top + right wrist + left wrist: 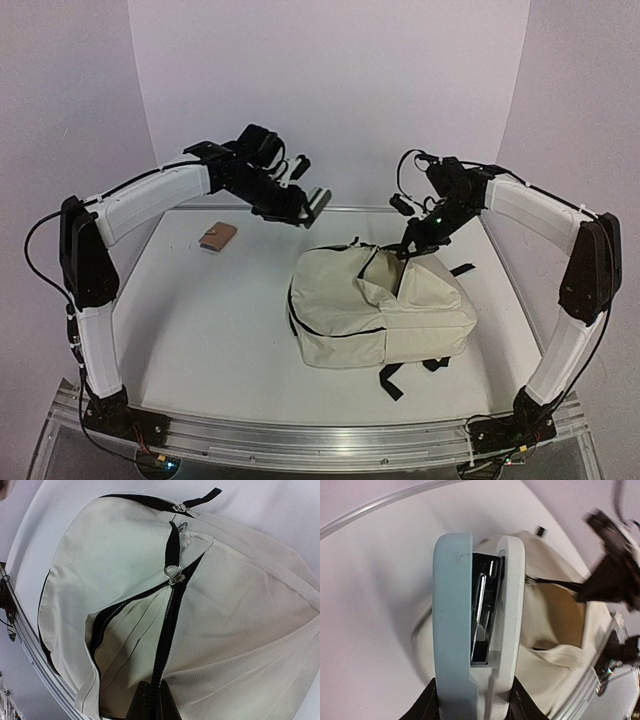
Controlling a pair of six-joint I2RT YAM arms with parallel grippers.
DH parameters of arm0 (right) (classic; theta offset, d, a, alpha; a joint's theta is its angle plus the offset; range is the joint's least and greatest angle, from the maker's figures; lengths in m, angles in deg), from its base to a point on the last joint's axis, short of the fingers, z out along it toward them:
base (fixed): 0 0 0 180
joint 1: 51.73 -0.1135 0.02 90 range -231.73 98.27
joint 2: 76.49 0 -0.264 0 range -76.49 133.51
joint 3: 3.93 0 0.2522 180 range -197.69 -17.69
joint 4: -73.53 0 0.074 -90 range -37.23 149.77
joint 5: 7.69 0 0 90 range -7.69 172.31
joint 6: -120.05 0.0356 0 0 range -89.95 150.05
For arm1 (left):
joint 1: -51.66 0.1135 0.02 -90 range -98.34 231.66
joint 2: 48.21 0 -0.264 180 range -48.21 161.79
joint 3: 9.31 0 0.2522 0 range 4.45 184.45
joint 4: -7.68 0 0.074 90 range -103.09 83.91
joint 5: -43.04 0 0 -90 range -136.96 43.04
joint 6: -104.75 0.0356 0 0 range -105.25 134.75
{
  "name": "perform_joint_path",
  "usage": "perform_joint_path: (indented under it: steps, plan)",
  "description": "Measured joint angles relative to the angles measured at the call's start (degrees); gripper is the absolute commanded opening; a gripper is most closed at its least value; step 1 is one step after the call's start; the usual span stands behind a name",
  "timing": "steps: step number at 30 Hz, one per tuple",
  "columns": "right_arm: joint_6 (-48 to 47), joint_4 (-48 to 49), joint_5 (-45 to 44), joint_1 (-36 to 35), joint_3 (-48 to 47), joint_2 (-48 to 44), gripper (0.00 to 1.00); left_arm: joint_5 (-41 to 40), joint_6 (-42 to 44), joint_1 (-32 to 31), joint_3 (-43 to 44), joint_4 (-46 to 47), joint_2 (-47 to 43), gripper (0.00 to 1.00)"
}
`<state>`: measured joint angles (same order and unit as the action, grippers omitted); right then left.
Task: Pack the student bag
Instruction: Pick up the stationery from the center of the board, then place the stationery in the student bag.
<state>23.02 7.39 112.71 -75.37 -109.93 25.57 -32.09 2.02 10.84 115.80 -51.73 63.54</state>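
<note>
The student bag (380, 310), a cream backpack with black zippers, lies right of the table's middle with its main zip open. My right gripper (410, 245) is shut on the black zipper edge (167, 640) of the student bag (125, 555) and holds that side of the opening up; the gripper (152, 700) pinches the zipper tape. My left gripper (312, 205) hovers above the table just left of the bag's top. It is shut on a light-blue and white stapler (452, 630), gripped at its rear end by the gripper (475, 700). The stapler's front points toward the bag (555, 620).
A small brown pouch-like item (216, 237) lies on the table at the back left. Black bag straps (392, 378) trail at the bag's near side. A raised rim (300, 430) runs along the table's near edge. The right arm (615, 575) shows in the left wrist view.
</note>
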Motion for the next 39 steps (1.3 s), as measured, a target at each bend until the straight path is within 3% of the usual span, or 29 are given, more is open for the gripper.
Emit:
perform_joint_path:
  steps: [7, 16, 18, 21, 26, 32, 39]
  plan:
    - [0.1, 0.2, 0.8, 0.1, 0.7, -0.3, 0.0, 5.6, 2.9, -11.7, 1.7, 0.5, 5.0, 0.25]
    - [0.4, 0.6, 1.0, 0.1, 1.6, -1.5, 0.0, 4.9, 5.7, -12.6, 13.5, -3.5, 19.6, 0.27]
    - [0.5, 0.6, 1.0, 0.1, 1.7, -1.6, 0.0, 4.5, 6.2, -12.5, 16.6, -4.4, 21.6, 0.32]
    - [0.5, 1.0, 1.0, 0.2, 2.2, -1.8, 0.0, 3.8, 6.4, -12.5, 20.1, -5.3, 23.5, 0.46]
    - [0.6, 1.6, 1.2, 0.2, 3.0, -2.2, 0.0, 0.7, 5.1, -12.8, 20.8, -4.1, 23.7, 0.64]
    - [0.6, 1.7, 1.2, 0.2, 3.0, -2.2, 0.0, -2.9, 1.1, -12.8, 7.7, 2.3, 17.1, 0.67]
    - [0.6, 2.0, 1.8, 0.3, 3.7, -2.4, 0.0, -4.3, -4.8, -12.8, -8.2, 6.9, 7.4, 0.52]
